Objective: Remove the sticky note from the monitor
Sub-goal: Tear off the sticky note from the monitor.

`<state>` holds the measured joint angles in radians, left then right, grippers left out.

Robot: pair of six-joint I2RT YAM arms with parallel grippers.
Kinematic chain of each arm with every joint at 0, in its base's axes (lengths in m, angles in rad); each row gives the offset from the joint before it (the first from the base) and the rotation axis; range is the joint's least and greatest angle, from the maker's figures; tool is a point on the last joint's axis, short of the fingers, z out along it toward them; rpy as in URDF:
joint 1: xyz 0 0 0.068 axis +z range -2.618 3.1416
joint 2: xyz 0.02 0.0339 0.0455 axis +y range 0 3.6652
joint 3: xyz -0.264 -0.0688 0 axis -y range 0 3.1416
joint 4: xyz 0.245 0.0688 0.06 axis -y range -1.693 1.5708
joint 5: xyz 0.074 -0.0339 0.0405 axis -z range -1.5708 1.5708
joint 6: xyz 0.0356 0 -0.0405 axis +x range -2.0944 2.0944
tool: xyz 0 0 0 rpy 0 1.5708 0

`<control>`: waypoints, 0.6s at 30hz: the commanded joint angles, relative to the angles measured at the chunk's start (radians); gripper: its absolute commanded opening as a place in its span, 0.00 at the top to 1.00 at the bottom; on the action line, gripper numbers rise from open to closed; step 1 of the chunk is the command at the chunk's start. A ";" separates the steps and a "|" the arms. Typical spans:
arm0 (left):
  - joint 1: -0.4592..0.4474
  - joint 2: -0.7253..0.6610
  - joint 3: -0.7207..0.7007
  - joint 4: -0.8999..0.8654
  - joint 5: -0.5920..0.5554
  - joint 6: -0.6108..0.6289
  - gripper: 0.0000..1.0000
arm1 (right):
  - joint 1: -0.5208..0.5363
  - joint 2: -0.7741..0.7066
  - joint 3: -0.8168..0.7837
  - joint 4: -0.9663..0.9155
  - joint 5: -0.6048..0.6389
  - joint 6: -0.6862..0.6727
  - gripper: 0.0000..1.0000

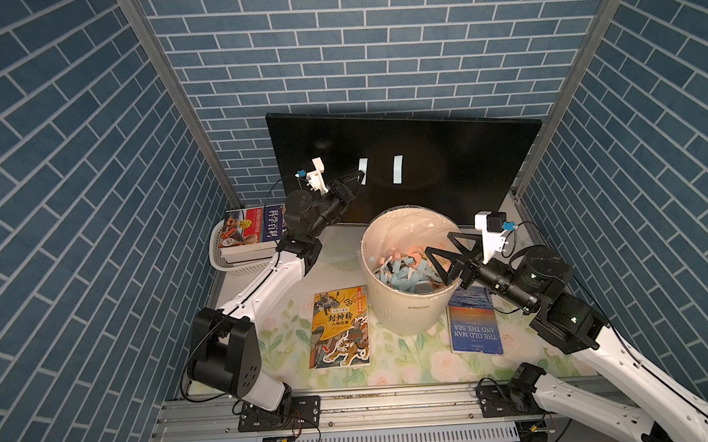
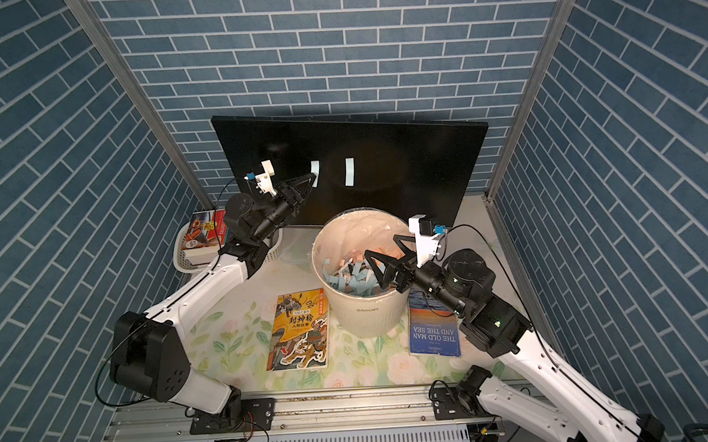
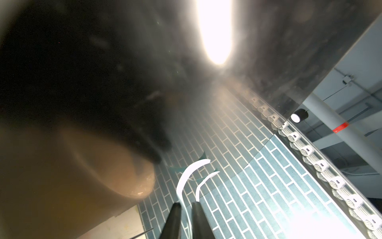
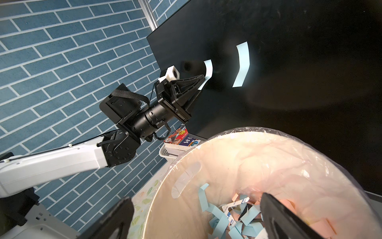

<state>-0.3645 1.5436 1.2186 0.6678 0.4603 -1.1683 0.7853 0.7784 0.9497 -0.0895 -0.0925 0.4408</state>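
In a top view my left gripper is closing on the lower end of 1 pale sticky note on the monitor, ready, I judge, to peel. The left wrist view shows its jaws still slightly apart around the strip; the right wrist view, my right gripper wide open, empty, above the waste bin.
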 commanded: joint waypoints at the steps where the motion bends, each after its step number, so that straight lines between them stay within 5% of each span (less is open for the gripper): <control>1: 0.006 -0.012 -0.005 0.025 0.016 0.018 0.99 | -0.001 -0.019 -0.014 0.030 0.005 0.014 0.00; 18: 0.002 -0.154 -0.135 0.060 0.030 0.033 1.00 | -0.001 -0.031 -0.025 0.044 0.011 0.028 0.00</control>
<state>-0.3641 1.4284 1.1118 0.6796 0.4728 -1.1545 0.7853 0.7586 0.9325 -0.0879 -0.0902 0.4488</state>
